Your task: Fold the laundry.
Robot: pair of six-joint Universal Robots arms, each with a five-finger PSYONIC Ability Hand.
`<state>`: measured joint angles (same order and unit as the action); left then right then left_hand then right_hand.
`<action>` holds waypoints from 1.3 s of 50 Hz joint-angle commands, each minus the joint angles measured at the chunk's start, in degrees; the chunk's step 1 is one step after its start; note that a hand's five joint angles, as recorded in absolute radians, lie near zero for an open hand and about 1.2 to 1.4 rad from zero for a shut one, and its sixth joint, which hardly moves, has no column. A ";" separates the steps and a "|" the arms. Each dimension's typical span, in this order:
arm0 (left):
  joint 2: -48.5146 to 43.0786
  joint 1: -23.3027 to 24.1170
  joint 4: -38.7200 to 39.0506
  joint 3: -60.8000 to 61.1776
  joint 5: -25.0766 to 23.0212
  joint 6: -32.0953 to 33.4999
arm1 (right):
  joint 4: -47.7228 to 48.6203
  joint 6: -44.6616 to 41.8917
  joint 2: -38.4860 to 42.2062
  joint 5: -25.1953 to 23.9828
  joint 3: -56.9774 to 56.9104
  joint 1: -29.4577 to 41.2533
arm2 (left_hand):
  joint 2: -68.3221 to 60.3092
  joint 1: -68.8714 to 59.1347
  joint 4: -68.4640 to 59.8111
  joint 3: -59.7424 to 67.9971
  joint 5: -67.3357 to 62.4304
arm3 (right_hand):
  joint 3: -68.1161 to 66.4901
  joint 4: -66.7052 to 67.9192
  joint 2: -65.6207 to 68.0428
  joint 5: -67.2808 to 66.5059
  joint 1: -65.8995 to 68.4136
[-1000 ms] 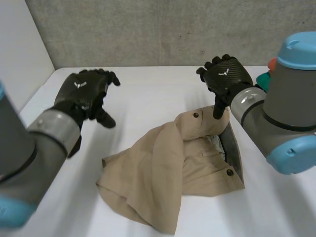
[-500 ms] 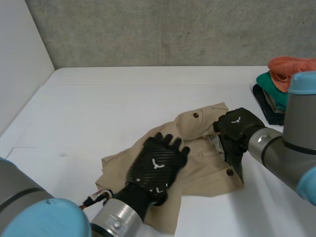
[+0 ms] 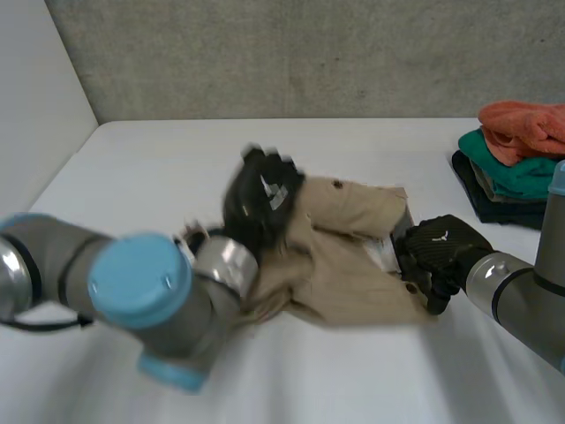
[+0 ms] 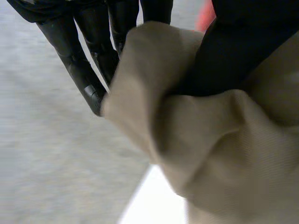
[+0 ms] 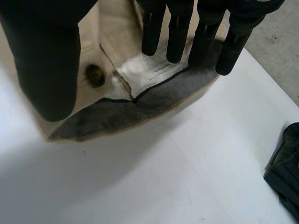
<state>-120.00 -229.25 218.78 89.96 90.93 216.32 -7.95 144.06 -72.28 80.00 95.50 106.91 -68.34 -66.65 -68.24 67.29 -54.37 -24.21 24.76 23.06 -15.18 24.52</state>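
Tan trousers (image 3: 353, 256) lie crumpled in the middle of the white table (image 3: 150, 159). My left hand (image 3: 260, 196) is at their far left part, raised a little. In the left wrist view its fingers (image 4: 77, 60) and thumb pinch a thick fold of the tan cloth (image 4: 219, 154). My right hand (image 3: 441, 252) rests at the waistband on the trousers' right edge. Its fingers (image 5: 205, 37) are straight over the grey-lined waistband (image 5: 140, 107), the thumb apart beside a brown button (image 5: 95, 74).
A stack of folded clothes stands at the back right: orange (image 3: 525, 128) on teal (image 3: 508, 172) on a dark piece (image 3: 485, 199); its dark edge (image 5: 285, 168) lies beyond my right hand. A concrete wall runs behind the table, a white wall on its left.
My left hand has shut on a fold and carried it back, dragging the trousers flatter. My right hand has come down and nearer, to the waistband.
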 commanded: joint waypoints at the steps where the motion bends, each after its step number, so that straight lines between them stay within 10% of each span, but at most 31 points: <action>1: -9.10 -10.24 -3.35 -16.64 -1.54 2.35 | 0.04 0.43 -1.63 0.15 1.35 0.41 | -11.66 -13.35 -11.76 12.71 -15.63 | -4.54 4.00 5.70 -3.57 4.23; 9: -22.20 -13.33 -8.20 -31.85 -8.92 2.53 | 2.32 1.22 -2.95 0.33 3.11 1.02 | -11.66 -13.35 -11.76 12.71 -15.63 | -3.87 3.33 5.03 -2.90 3.56; 13: -25.02 -13.94 -8.55 -35.73 -9.01 2.62 | 3.64 2.45 -3.83 0.33 3.72 1.11 | 44.55 42.86 44.45 -43.50 40.58 | -4.04 3.49 5.19 -3.06 3.73; 16: -24.32 -14.30 -9.08 -34.51 -8.66 2.27 | 4.08 2.63 -4.70 0.16 4.16 1.20 | 56.43 54.75 56.33 -55.39 52.46 | -4.04 3.49 5.19 -3.07 3.73; 36: 19.70 -12.72 -25.68 3.63 0.83 -13.54 | 4.35 -2.80 -5.32 0.68 -5.15 8.93 | 49.22 47.53 49.12 -48.17 45.25 | -5.88 5.33 7.03 -4.91 5.57; 41: 28.39 -11.05 -30.08 16.26 0.04 -19.70 | 1.28 -7.91 -5.67 0.42 -4.36 9.11 | 30.76 29.07 30.66 -29.71 26.79 | -13.12 12.57 14.27 -12.14 12.80; 53: 26.32 -6.56 -30.35 26.94 -0.23 -20.50 | -8.40 -13.45 -5.15 -1.60 -0.49 8.14 | 21.61 19.93 21.51 -20.57 17.65 | -19.01 18.46 20.16 -18.04 18.70; 65: 8.82 -7.97 -26.48 19.03 0.65 -19.97 | 12.33 -13.36 8.20 -6.88 -4.97 7.09 | 42.64 40.95 42.54 -41.59 38.67 | -4.05 3.51 5.21 -3.08 3.74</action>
<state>-103.68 -236.35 189.57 114.10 91.02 196.03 -5.75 130.48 -70.10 74.25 93.42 114.18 -27.64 -27.61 -26.59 27.39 -16.48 -30.28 30.39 30.01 -18.76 30.38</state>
